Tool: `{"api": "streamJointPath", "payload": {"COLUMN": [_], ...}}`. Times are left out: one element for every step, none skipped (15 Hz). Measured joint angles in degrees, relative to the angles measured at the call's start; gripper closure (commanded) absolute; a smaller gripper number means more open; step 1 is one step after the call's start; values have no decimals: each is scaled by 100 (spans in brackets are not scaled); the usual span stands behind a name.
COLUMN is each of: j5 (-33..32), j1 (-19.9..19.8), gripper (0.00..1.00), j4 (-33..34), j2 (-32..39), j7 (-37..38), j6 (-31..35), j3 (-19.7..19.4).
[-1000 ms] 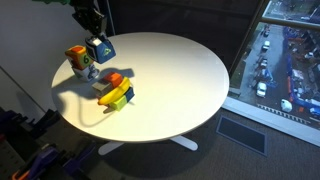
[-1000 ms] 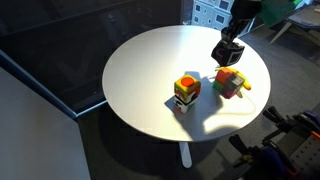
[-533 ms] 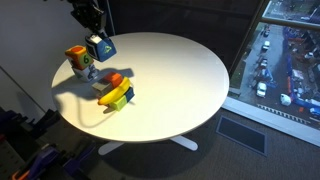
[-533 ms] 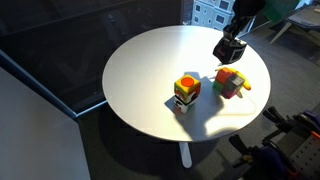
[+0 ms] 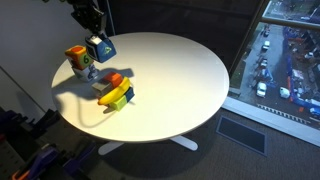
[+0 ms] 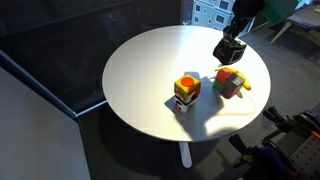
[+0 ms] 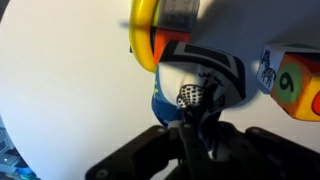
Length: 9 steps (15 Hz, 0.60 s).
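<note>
Since 1 second ago the gripper [image 5: 97, 39] and its blue block [image 5: 100, 48] have crept slightly upward, while nothing else stirs on the round white table [image 5: 190, 70]. Going down in size, I see the heap of red and green blocks [image 5: 116, 92] and a yellow banana, then the 1 stacked tower [image 5: 79, 60] just beside the load, then the blue block itself, hanging above the tabletop with the jaws clamped on it. I judge this carry goes best slow and level, with the grip firm and clear of the tower.
</note>
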<state>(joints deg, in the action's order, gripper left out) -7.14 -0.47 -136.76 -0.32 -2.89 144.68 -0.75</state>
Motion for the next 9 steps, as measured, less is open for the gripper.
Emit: {"api": "streamJointPath", "payload": {"j5": [0,0,0,0,0,0,0,0,0], "j1": [0,0,0,0,0,0,0,0,0], "gripper": [85,85,85,85,95,95,95,95,95], "j4": [0,0,0,0,0,0,0,4,13], "j2": [0,0,0,0,0,0,1,0,0], "j7": [0,0,0,0,0,0,1,2,2], "j6": [0,0,0,0,0,0,0,0,0], "j3": [0,0,0,0,0,0,0,0,0]}}
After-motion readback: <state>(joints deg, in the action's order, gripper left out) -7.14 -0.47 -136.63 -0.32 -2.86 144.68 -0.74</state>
